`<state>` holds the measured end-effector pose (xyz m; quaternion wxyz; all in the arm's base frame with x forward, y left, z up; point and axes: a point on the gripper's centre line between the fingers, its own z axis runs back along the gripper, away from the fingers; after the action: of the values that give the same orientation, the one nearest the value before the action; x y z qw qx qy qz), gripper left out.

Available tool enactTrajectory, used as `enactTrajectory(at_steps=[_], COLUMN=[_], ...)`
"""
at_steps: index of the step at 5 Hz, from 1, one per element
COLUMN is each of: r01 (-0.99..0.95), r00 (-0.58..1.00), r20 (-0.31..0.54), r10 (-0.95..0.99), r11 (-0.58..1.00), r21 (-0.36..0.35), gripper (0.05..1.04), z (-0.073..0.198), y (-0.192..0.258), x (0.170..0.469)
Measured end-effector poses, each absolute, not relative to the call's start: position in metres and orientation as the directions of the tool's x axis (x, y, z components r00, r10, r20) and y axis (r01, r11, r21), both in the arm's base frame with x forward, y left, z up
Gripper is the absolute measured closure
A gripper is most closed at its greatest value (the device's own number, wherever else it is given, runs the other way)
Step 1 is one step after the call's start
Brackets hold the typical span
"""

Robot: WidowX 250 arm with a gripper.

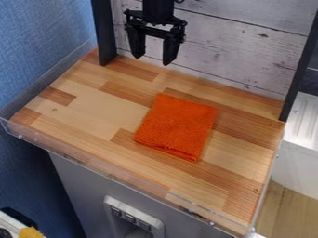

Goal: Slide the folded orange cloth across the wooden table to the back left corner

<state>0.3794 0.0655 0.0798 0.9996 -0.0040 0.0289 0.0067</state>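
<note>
the open, empty end effector (153,55) hangs near an orange cloth (176,126), its arm (158,9) cut off.

The table (93,109) has a top of wood, made w/ light & darker brown strips, and a clear plastic edge (113,173) goes along its front side. One orange cloth (175,126), folded & flat, lies directly on the wood, approx in the mid, w/ its layers visible at the front

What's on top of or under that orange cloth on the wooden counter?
Nothing lies on top of the folded orange cloth. It rests on the wooden counter; whatever its folds or underside may cover can't be seen.
</note>
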Motion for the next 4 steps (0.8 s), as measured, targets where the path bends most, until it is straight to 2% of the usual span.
enactTrajectory(at_steps=[1,2,4], r01=[-0.105,-0.227,-0.500], r00=[0.990,0.970,0.866], r20=[-0.090,-0.089,-0.003], r10=[0.104,0.227,0.500], r11=[0.994,0.974,0.866], r21=[-0.008,0.005,0.023], gripper=[0.087,0.085,0.085], z=[0.064,0.059,0.067], y=[0.058,0.040,0.009], x=[0.370,0.365,0.350])
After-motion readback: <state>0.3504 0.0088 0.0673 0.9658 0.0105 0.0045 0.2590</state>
